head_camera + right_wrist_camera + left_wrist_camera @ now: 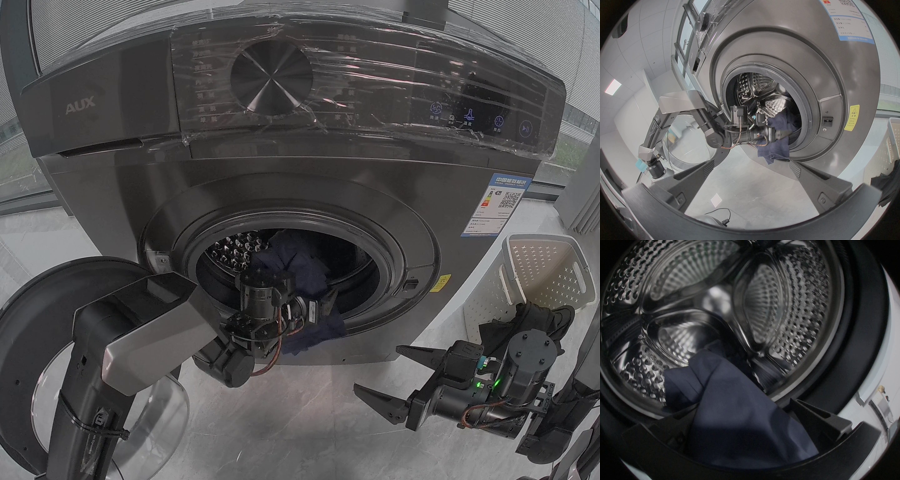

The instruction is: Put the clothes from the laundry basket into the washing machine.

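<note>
Navy garment (740,421) spills over door seal (859,343), half hiding left fingers (818,422) (spread); right fingers (381,400) spread wide.

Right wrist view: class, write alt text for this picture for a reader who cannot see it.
The left gripper sits at the mouth of the open washing machine, where a dark blue garment drapes over the rim and hangs down. Nearer, the right gripper stands open above the floor, with the laundry basket beside the machine.
</note>
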